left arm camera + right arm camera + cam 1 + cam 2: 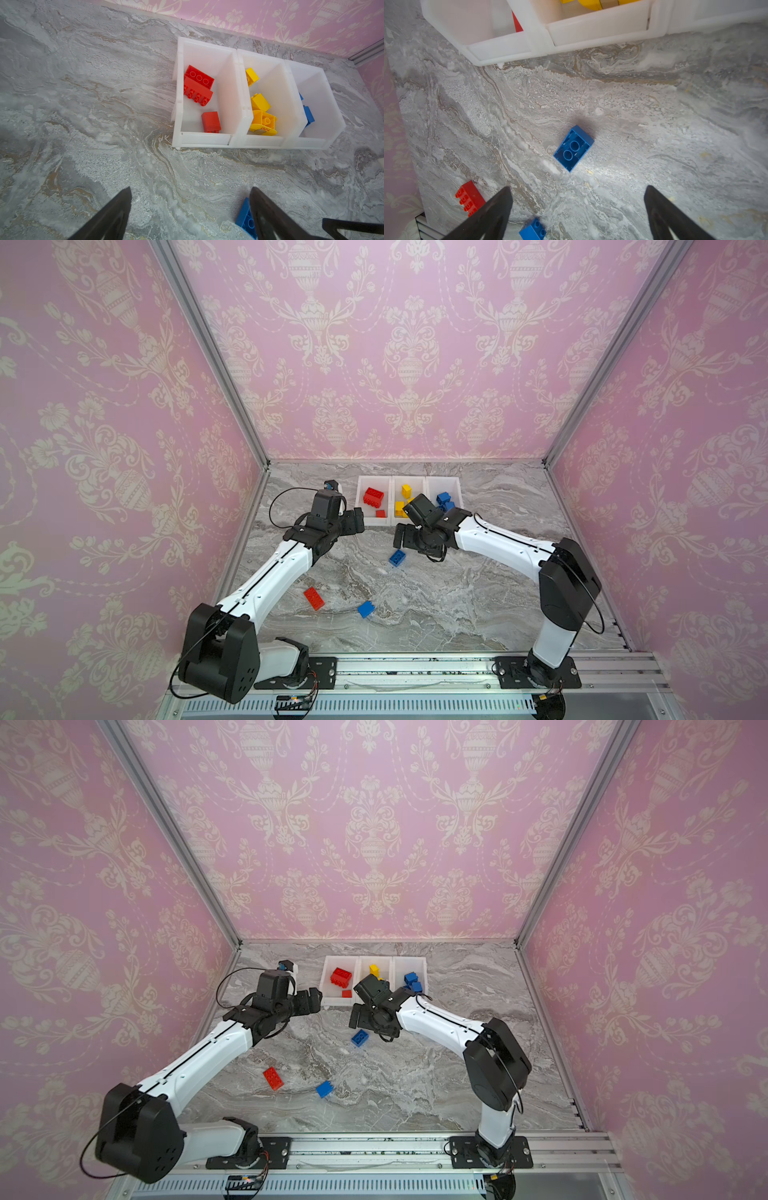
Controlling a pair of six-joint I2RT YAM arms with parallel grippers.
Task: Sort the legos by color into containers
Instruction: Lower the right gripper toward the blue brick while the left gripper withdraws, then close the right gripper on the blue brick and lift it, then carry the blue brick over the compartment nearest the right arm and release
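Three joined white containers (409,478) (376,958) (241,104) stand at the back. Their left bin holds red legos (198,83), the middle yellow ones (260,104), the right blue ones (308,115). Loose on the marble lie an upturned blue brick (397,558) (360,1038) (573,148), a red brick (313,598) (469,197) and another blue brick (365,608) (533,230). My right gripper (401,537) (577,187) hangs open and empty just behind the upturned brick. My left gripper (357,520) (190,188) is open and empty in front of the red bin.
Pink patterned walls (415,364) with aluminium corner posts (208,348) close in the table on three sides. A metal rail (415,668) carrying both arm bases runs along the front edge. Both forearms reach over the marble towards the middle.
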